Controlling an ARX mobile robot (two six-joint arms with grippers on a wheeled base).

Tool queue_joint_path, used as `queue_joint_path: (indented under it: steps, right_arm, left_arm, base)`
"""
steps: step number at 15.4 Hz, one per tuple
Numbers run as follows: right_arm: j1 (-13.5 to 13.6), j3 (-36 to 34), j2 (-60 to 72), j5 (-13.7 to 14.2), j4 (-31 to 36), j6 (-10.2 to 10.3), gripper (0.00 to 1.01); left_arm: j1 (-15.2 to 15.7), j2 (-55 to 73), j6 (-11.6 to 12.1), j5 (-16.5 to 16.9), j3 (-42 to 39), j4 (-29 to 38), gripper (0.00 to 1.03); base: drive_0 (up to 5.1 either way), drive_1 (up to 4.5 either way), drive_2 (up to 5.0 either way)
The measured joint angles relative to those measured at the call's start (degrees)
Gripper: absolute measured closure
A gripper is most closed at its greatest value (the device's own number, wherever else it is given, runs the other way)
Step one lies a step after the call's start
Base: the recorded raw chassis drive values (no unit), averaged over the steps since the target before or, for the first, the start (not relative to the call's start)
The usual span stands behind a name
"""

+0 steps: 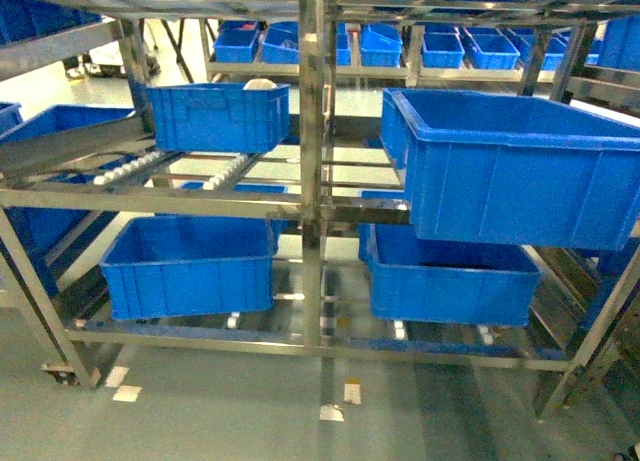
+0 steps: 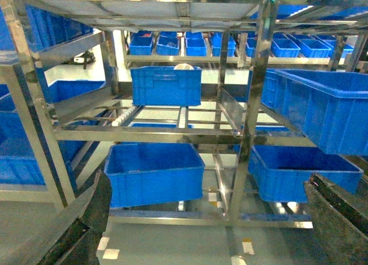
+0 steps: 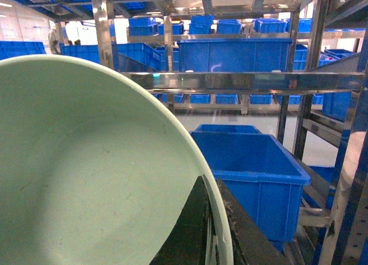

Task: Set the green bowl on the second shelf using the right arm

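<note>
The green bowl [image 3: 86, 179] fills the left half of the right wrist view, tipped on edge with its pale mint inside facing the camera. My right gripper [image 3: 214, 222] is shut on its rim, one black finger [image 3: 192, 233] inside the bowl and the other outside. Neither arm shows in the head view. There the second shelf [image 1: 200, 196] is the steel level with white roller tracks. It also shows in the left wrist view, second shelf [image 2: 149, 133]. My left gripper [image 2: 207, 219] is open and holds nothing, its dark fingers [image 2: 86, 219] at the lower corners.
On the second shelf stand a small blue crate [image 1: 218, 116] at the left and a large blue crate [image 1: 515, 171] at the right. Two blue crates [image 1: 188, 266] sit on the lowest level. A steel upright [image 1: 312, 161] divides the rack. More crates line the rack behind.
</note>
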Motion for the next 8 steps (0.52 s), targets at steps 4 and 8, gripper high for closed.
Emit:
queue_joint_path:
  steps: [4,8]
  right_arm:
    - [0.00,0.00,0.20,-0.02,-0.11,0.00,0.99]
    - [0.00,0.00,0.39,-0.02,-0.09,0.00,0.99]
  left_arm:
    - [0.02,0.00,0.00,-0.07,0.00,-0.09,0.05]
    - [0.00,0.00,0.00,0.00,0.00,-0.07,0.05]
  base:
    - [-4.9,2.42,2.4]
    - [-4.9,2.42,2.4]
